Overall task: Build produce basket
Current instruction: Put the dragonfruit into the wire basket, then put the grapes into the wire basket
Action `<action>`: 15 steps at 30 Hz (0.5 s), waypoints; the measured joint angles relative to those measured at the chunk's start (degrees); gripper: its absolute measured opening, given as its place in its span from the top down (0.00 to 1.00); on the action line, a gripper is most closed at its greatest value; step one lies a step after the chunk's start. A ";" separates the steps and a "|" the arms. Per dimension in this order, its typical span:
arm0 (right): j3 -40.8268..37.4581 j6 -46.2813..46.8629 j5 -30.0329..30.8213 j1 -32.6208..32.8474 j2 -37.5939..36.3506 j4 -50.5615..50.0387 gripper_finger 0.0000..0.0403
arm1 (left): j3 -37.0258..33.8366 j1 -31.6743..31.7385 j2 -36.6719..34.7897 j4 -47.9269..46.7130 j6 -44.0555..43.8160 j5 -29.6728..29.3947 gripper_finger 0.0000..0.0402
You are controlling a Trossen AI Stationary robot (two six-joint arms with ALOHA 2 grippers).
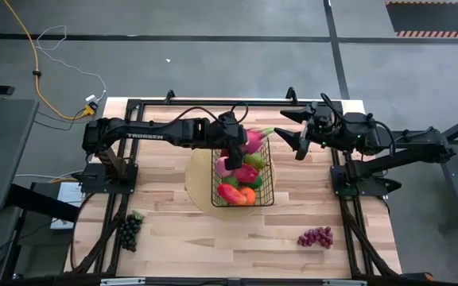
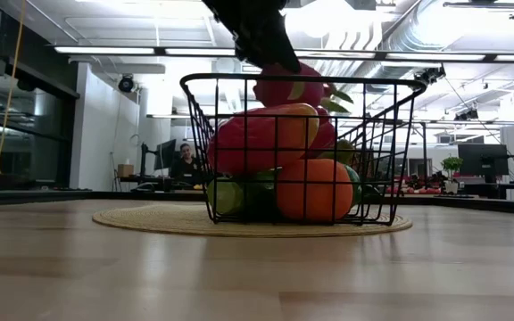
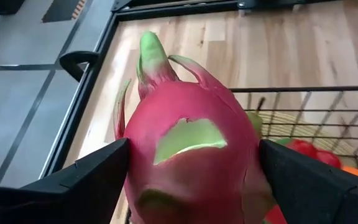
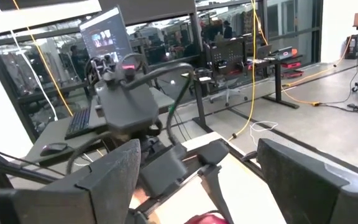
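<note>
The black wire basket (image 1: pixel 265 181) stands on a round tan disc (image 1: pixel 199 179) at mid-table, piled with an orange (image 2: pixel 315 189), red and green peppers (image 1: pixel 230 191) and a red-yellow fruit (image 2: pixel 261 138). My left gripper (image 3: pixel 191 155) is over the basket's far left corner (image 1: pixel 241 141), shut on the pink dragon fruit (image 3: pixel 188 149). My right gripper (image 1: pixel 296 132) hangs open and raised, just right of the basket's far side. Dark grapes (image 1: pixel 128 229) lie on the table near the left edge. Red grapes (image 1: pixel 315 237) lie near the right. My left gripper pinches the dragon fruit's pink body (image 3: pixel 142 143) between its two fingers (image 3: pixel 98 174), across its widest part. The green-tipped end (image 3: pixel 151 53) points away from the wrist. The fruit sits at the height of the basket's rim (image 2: pixel 284 89). Whether it touches the pile below, I cannot tell.
A black frame rail (image 1: pixel 213 103) runs along the table's far edge, and both arm bases stand at the table's sides. Bare wood lies in front of the basket between the two grape bunches. A person sits at a desk in the room behind (image 2: pixel 186 162).
</note>
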 joint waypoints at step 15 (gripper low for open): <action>0.00 -0.02 0.00 -0.02 0.00 -1.22 0.22 | -0.07 1.73 2.81 -0.39 -2.84 3.74 0.01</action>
